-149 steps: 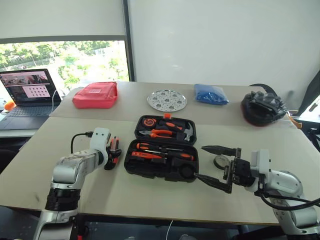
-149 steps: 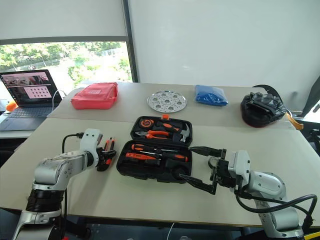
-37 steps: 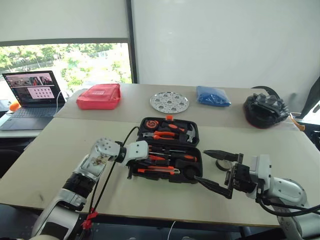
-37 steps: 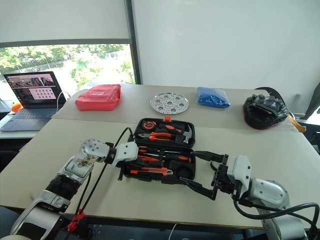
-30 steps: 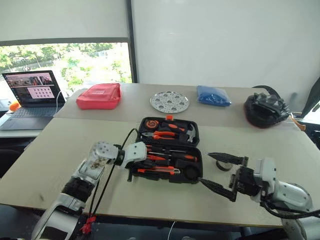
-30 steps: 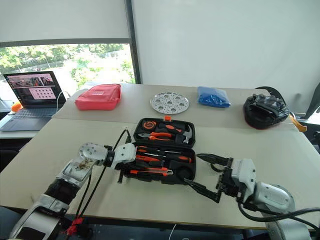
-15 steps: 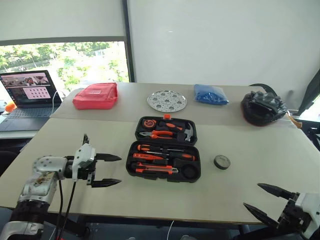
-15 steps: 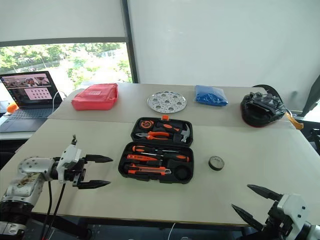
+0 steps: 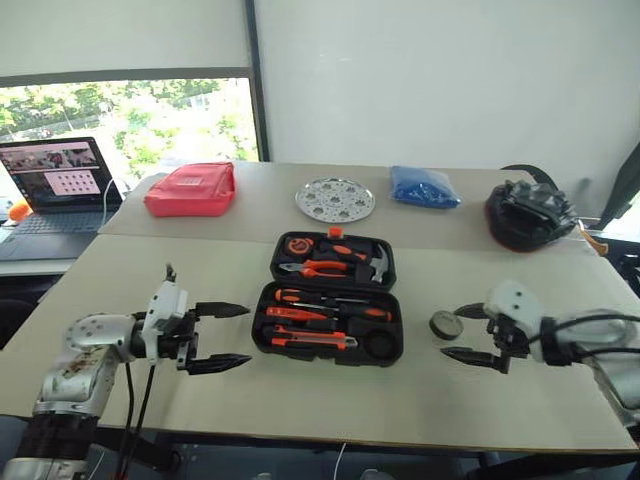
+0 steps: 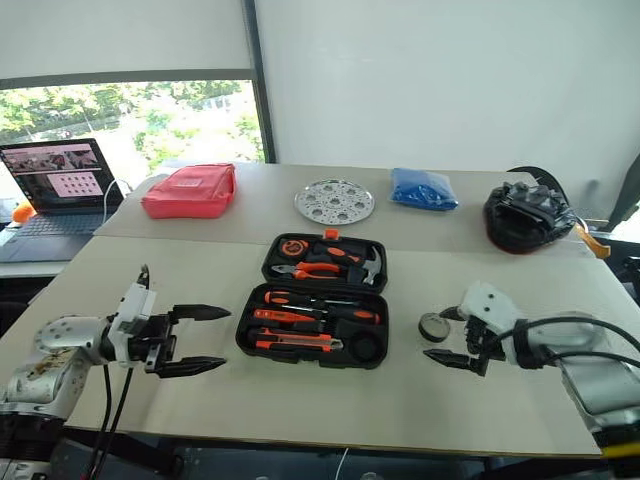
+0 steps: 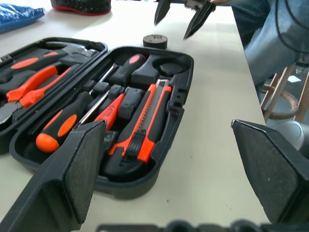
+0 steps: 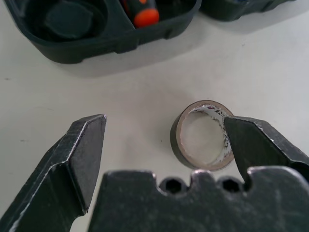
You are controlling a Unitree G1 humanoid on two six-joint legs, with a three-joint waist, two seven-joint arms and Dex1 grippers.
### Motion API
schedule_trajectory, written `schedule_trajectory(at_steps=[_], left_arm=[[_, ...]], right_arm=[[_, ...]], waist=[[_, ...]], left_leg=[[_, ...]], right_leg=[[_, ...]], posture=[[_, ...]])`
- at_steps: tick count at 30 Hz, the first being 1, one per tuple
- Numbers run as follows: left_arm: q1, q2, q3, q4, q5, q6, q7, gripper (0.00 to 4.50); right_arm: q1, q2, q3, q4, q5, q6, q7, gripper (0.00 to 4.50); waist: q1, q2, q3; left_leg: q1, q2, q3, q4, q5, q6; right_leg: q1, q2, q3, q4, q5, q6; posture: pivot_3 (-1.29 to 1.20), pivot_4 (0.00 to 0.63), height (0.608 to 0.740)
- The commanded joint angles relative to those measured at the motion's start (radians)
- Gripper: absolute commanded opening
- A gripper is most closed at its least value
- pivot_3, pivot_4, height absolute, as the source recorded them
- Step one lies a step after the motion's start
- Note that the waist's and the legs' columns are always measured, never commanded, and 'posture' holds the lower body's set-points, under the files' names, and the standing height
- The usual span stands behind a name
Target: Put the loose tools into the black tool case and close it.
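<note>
Tape roll: small dark tape roll (image 12: 203, 141) flat on the beige table (image 9: 330, 390), just right of the case, inside the right gripper's reach.
Right gripper (image 9: 468, 333): fingers spread, one fingertip over the roll's rim (contact unclear).
Left gripper (image 9: 226, 336): spread wide, empty, left of the case.
Case: black moulded plastic tool case (image 9: 330, 296) open, screwdrivers and orange-black utility knife (image 11: 146, 123) seated.
Beyond: red fabric pouch (image 9: 191, 190), perforated metal disc (image 9: 335, 199), blue bag (image 9: 425, 187), black helmet-like object (image 9: 530, 215), laptop (image 9: 58, 187).

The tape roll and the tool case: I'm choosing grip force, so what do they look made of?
Tape roll: seemingly dark, matte tape around a pale cardboard-like core with printed marks. Tool case: apparently rigid black moulded plastic, dull finish, rounded rims and shaped recesses.
</note>
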Motion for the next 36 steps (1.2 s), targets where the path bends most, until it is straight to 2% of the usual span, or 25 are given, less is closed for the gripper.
schedule_trajectory(at_steps=[1, 5, 10, 13, 15, 18, 22, 29, 36], left_arm=[[0.007, -0.001, 0.010, -0.049, -0.018, 0.009, 0.020, 4.50], [0.017, 0.006, 0.018, -0.053, -0.020, 0.005, 0.025, 4.50], [0.030, 0.003, 0.012, -0.063, -0.022, 0.000, 0.022, 4.50], [0.038, -0.004, 0.013, -0.062, -0.026, -0.011, 0.020, 4.50], [0.043, -0.009, 0.015, -0.057, -0.025, -0.026, 0.016, 4.50], [0.046, -0.021, 0.008, -0.051, -0.021, -0.040, 0.015, 4.50], [0.052, -0.039, -0.004, -0.061, -0.013, -0.045, 0.025, 4.50], [0.084, -0.039, 0.003, -0.087, -0.009, -0.049, 0.041, 4.50], [0.092, -0.024, 0.017, -0.080, -0.005, -0.058, 0.045, 4.50]], right_arm=[[-0.075, 0.010, 0.063, 0.073, -0.064, 0.002, 0.036, 3.15], [-0.117, 0.016, 0.091, 0.116, -0.095, -0.036, 0.063, 1.80], [-0.150, 0.020, 0.065, 0.136, -0.077, -0.140, 0.120, 0.07], [-0.178, 0.044, 0.010, 0.026, 0.068, -0.176, 0.239, 0.07], [-0.196, 0.052, 0.005, -0.059, 0.127, -0.121, 0.275, 0.07], [-0.242, 0.095, 0.069, -0.198, 0.169, 0.004, 0.268, 0.07], [-0.282, 0.163, 0.175, -0.282, 0.121, 0.143, 0.194, 0.07], [-0.322, 0.150, 0.325, -0.203, -0.070, 0.120, 0.177, 0.07], [-0.320, 0.126, 0.351, -0.210, -0.096, 0.182, 0.225, 0.07]], waist=[[0.003, 0.000, 0.000], [0.002, 0.000, 0.000], [0.001, 0.000, 0.000], [-0.005, 0.000, 0.000], [-0.010, 0.000, 0.000], [-0.010, 0.000, 0.000], [-0.007, 0.000, 0.000], [0.002, 0.000, 0.000], [0.000, 0.000, 0.000]], left_leg=[[-0.001, 0.000, 0.000, 0.000, 0.000, 0.000], [-0.010, 0.000, 0.000, 0.001, 0.000, 0.000], [-0.009, 0.000, 0.000, 0.001, 0.000, 0.000], [-0.009, 0.000, 0.000, 0.001, 0.000, 0.000], [-0.009, 0.001, 0.000, 0.001, 0.000, 0.000], [-0.008, 0.001, -0.001, 0.002, 0.000, 0.000], [-0.008, 0.001, -0.001, 0.003, 0.001, -0.001], [-0.010, 0.000, -0.001, 0.005, 0.001, -0.001], [-0.009, 0.000, -0.001, 0.005, 0.001, -0.001]], right_leg=[[-0.001, 0.000, 0.000, 0.000, 0.000, 0.000], [-0.011, 0.000, 0.000, 0.003, 0.001, 0.000], [-0.011, 0.000, 0.000, 0.003, 0.001, -0.001], [-0.012, 0.000, 0.000, 0.004, 0.001, -0.001], [-0.012, 0.001, 0.000, 0.004, 0.001, -0.001], [-0.012, 0.001, 0.000, 0.007, 0.001, -0.001], [-0.012, 0.001, -0.001, 0.009, 0.001, -0.001], [-0.013, 0.000, -0.001, 0.009, 0.001, -0.001], [-0.013, 0.000, -0.002, 0.009, 0.001, -0.001]], posture=[[0.00, 0.150, 0.740], [0.00, 0.150, 0.740], [0.00, 0.150, 0.740], [0.00, 0.150, 0.740], [0.00, 0.150, 0.740], [0.00, 0.150, 0.740], [0.00, 0.150, 0.740], [0.00, 0.150, 0.740], [0.00, 0.150, 0.740]])
